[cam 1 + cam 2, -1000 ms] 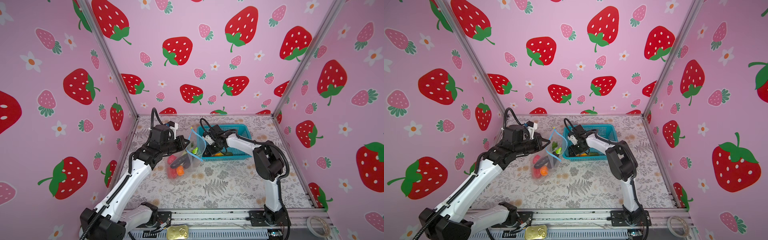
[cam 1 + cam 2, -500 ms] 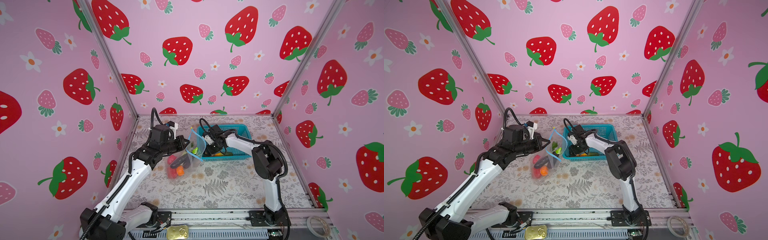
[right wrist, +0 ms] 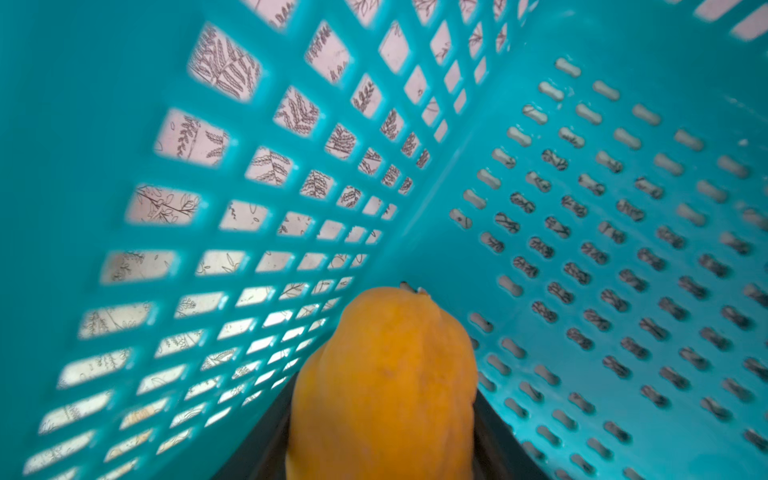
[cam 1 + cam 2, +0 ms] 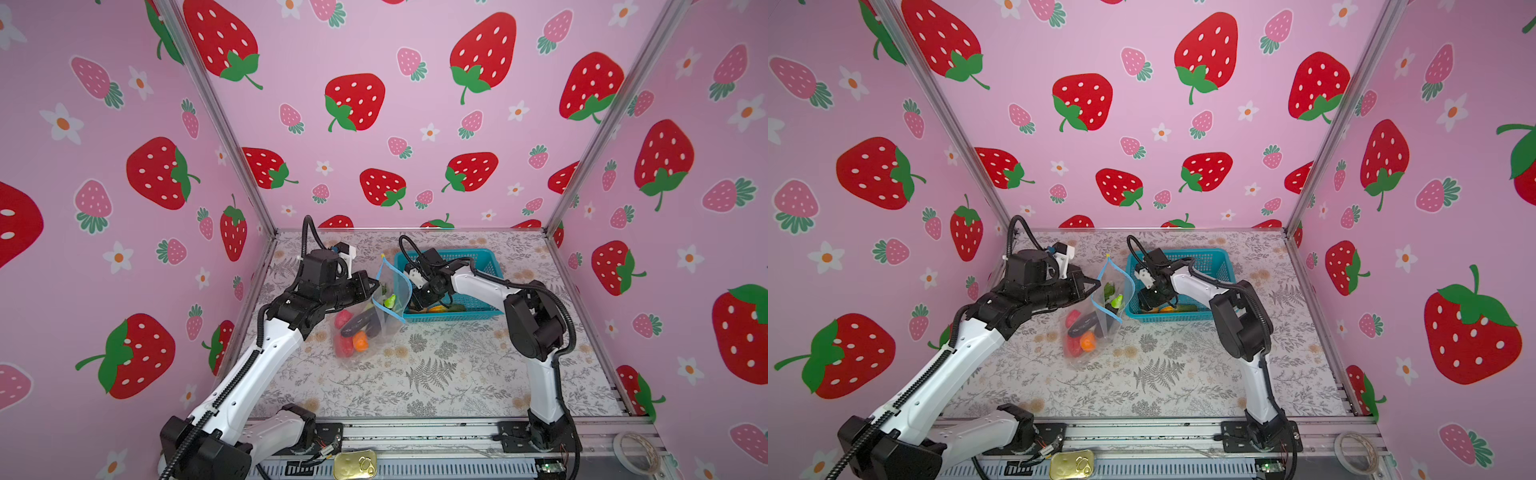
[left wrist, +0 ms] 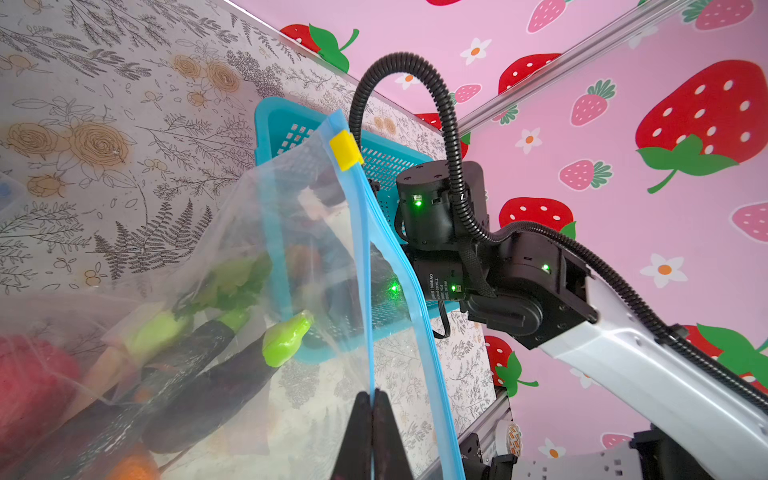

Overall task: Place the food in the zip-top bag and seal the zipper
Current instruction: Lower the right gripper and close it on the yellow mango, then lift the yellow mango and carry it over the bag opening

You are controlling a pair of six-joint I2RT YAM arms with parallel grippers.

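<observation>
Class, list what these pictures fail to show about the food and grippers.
Grip of the right gripper: in the right wrist view the yellow-orange piece covers the jaws' inner faces; top views: too small.
What the basket holds: the right arm hides part in both top views.
The red lumps in the zip-top bag: blurred by crinkled plastic, cut by the left wrist view's edge.

Worktop (image 4: pixel 436 386), fern-and-flower print: one teal perforated basket (image 4: pixel 457 316) toward the back; one zip-top bag (image 4: pixel 386 328), bottom resting just beside it.
</observation>
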